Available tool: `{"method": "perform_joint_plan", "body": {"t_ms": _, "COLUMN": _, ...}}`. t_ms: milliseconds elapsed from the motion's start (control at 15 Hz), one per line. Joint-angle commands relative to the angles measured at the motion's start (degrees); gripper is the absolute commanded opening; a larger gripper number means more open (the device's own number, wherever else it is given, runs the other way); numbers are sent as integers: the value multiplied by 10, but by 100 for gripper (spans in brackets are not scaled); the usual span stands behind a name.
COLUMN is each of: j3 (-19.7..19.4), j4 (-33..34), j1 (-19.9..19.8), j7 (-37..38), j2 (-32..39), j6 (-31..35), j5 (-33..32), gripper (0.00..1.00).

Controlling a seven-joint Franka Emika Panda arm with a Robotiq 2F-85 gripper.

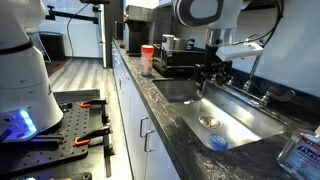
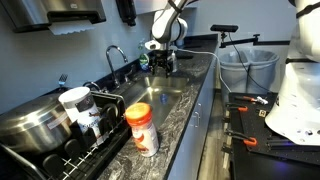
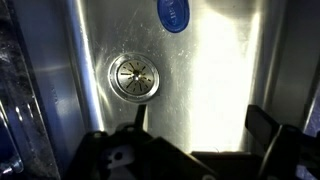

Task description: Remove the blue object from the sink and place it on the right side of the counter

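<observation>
Here, blue object (image 3: 173, 14): lies flat on the floor of the sink (image 1: 245, 115), past the drain (image 3: 134, 77) as the wrist view looks; in an exterior view (image 1: 217, 143) it sits on the side of the drain nearest the camera, close to the sink's end wall.
End effector (image 3: 195, 150): released; the fingers (image 3: 265, 128) stand wide apart and hold nothing.
End effector place: hangs over the sink at the end across the drain from the blue object, in one exterior view (image 1: 212, 72) (image 2: 163, 63).
Object against end effector: well apart, with the drain between them; nothing touches the blue object.
Edges: steel walls close the sink on all sides of the drain; the blue object is just beside one of them.
Faucet (image 2: 117, 55): rises at the rim behind the drain, beside the arm.
Open room: the sink floor around the drain is bare steel.
Table (image 1: 175, 130): a dark veined strip runs along the rim in front of the drain.
Jar with orange lid (image 2: 142, 128): stands on the table, well away from the drain.
Bottle (image 1: 300, 150): on the table past the blue object's end of the sink.
</observation>
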Motion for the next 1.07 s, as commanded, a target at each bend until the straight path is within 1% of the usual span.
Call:
{"method": "perform_joint_plan", "body": {"t_ms": 0, "j3": 40, "j4": 51, "j1": -48, "j7": -63, "j2": 84, "j6": 46, "j5": 31, "gripper": 100}}
{"method": "perform_joint_plan", "body": {"t_ms": 200, "j3": 64, "j4": 96, "j1": -81, "j7": -83, "j2": 142, "j6": 36, "j5": 17, "gripper": 100}}
{"method": "perform_joint_plan", "body": {"t_ms": 400, "j3": 71, "j4": 141, "j1": -102, "j7": -90, "j2": 185, "j6": 20, "j5": -5, "gripper": 100}}
{"method": "perform_joint_plan", "body": {"t_ms": 733, "j3": 74, "j4": 199, "j1": -116, "j7": -94, "j2": 232, "j6": -18, "j5": -46, "gripper": 100}}
{"method": "perform_joint_plan", "body": {"t_ms": 1000, "j3": 82, "j4": 231, "j1": -117, "j7": -101, "j2": 264, "j6": -48, "j5": -58, "gripper": 100}}
